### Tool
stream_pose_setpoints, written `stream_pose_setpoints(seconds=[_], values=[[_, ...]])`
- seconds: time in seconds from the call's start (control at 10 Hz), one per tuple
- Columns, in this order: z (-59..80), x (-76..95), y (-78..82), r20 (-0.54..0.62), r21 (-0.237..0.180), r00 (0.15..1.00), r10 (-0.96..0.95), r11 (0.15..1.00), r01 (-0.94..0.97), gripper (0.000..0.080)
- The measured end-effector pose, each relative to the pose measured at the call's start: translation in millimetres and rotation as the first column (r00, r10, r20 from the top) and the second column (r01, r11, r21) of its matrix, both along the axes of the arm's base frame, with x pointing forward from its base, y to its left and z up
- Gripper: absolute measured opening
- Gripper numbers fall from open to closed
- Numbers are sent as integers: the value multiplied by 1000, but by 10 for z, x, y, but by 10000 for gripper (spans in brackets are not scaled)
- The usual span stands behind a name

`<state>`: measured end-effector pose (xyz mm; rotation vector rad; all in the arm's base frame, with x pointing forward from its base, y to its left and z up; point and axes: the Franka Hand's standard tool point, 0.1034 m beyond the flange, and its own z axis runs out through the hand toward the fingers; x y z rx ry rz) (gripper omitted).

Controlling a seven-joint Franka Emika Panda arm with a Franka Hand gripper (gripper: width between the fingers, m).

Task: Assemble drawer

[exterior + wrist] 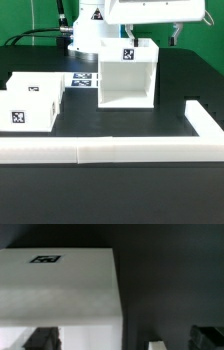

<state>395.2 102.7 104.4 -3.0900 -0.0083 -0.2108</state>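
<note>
The drawer's tall white housing [125, 78] stands open-fronted in the middle of the black table, with a tag on its upper edge. Two small white trays [35, 102] with tags sit together at the exterior view's left. My gripper [152, 38] hangs just above the housing's back top, with its jaws wide apart and the housing's right wall between them. In the wrist view the housing's tagged white face [60, 286] fills most of the left half. The gripper [123, 339] is open there too. One dark finger [42, 337] lies over the white face and the other is over the dark table.
The marker board [84, 79] lies flat between the trays and the housing. A long low white wall strip [110, 150] runs along the table's front and turns back at the exterior view's right [203, 122]. The arm's base and cables stand behind.
</note>
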Motion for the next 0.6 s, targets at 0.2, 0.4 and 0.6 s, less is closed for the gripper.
stream_pose_setpoints(seconds=[0.2,0.4,0.6], values=[[-5,9,-18,2,0,1000,5,1000,-5,389],[-35,11,-23,5,2,1000,6,1000,-6,188],[-39,16,-19,5,3,1000,7,1000,-7,68]])
